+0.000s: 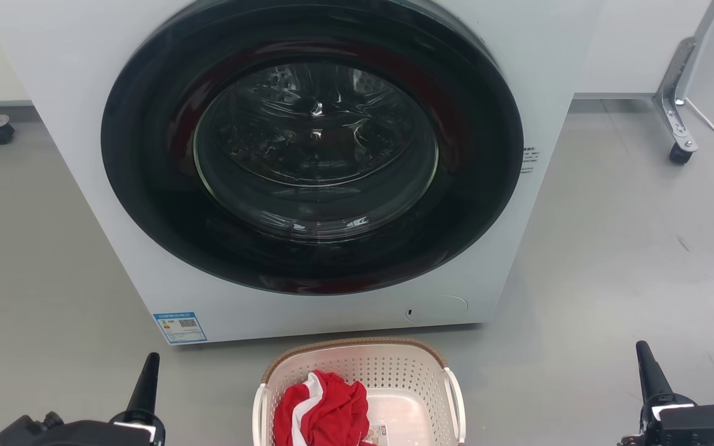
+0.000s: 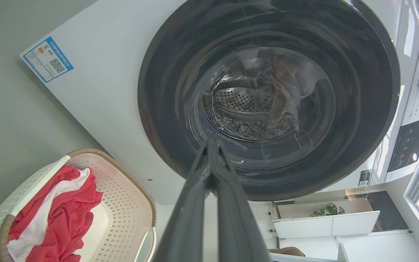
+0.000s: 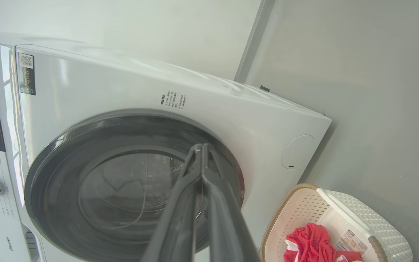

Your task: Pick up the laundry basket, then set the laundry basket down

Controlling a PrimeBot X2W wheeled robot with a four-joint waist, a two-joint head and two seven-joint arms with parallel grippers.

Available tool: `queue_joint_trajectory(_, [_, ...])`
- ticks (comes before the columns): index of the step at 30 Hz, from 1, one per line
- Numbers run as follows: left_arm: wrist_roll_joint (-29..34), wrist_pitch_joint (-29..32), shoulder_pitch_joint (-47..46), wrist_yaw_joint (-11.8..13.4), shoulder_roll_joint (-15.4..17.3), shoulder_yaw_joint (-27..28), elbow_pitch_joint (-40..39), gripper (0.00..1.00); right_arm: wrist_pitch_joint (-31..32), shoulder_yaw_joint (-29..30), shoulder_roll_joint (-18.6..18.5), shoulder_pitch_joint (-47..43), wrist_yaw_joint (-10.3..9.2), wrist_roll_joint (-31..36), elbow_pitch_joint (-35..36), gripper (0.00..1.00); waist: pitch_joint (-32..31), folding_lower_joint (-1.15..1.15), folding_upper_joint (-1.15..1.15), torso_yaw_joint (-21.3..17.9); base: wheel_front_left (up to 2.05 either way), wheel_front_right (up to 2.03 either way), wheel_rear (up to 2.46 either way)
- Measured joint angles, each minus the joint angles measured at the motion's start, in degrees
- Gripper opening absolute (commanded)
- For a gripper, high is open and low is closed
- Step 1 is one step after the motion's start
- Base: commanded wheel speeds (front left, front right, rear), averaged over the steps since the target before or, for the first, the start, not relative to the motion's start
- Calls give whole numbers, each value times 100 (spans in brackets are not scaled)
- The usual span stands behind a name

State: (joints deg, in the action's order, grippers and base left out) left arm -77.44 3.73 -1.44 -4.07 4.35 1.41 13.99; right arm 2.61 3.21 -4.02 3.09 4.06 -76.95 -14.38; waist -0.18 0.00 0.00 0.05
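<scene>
Left gripper (image 2: 211, 143): fingers pressed together, nothing held. Right gripper (image 3: 201, 147): likewise. Basket (image 1: 363, 365) stands on floor (image 1: 611, 248) between them, close before washer (image 1: 456, 285), red cloth (image 1: 326, 409) inside; one side handle (image 1: 456, 402) faces each gripper. Head view: left gripper nearer the basket than right.

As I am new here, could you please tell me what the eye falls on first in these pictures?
The white washing machine, its big dark round door shut, dominates the head view. On the floor before it stands the laundry basket holding a red and white cloth, flanked by the left gripper and right gripper, both shut.
</scene>
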Motion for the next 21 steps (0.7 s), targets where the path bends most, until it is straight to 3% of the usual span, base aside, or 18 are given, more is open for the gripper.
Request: queue_joint_trajectory(21, [-1367,276,-309,-257,-181,376,269,0,388,437,142,177,270,-1448,-266,0,28,0,0,-5,0,0,0])
